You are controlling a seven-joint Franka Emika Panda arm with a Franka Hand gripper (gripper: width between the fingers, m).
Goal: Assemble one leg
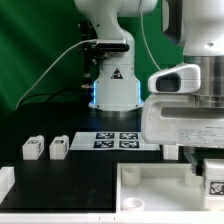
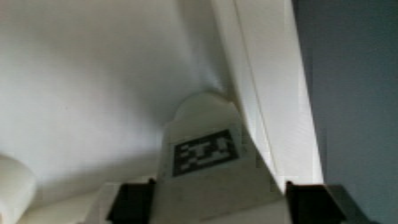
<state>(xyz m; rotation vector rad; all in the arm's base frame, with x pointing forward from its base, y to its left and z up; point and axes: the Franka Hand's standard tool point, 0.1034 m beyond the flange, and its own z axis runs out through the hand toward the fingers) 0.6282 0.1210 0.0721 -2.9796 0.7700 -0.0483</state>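
Observation:
In the wrist view a white leg (image 2: 205, 150) with a black-and-white tag stands between my gripper's (image 2: 219, 200) two black pads (image 2: 128, 202), which press on both its sides. The gripper is shut on this leg. Behind it lies the white tray's surface (image 2: 89, 80) with a raised edge. In the exterior view the gripper (image 1: 207, 170) hangs low at the right, with the tagged leg (image 1: 213, 184) under it, beside the large white tray (image 1: 150, 185). Two more legs (image 1: 33, 148) (image 1: 58, 147) stand on the black table at the left.
The marker board (image 1: 118, 139) lies in front of the robot's base (image 1: 112, 85). A white part (image 1: 5, 182) shows at the exterior view's left edge. A green backdrop stands behind.

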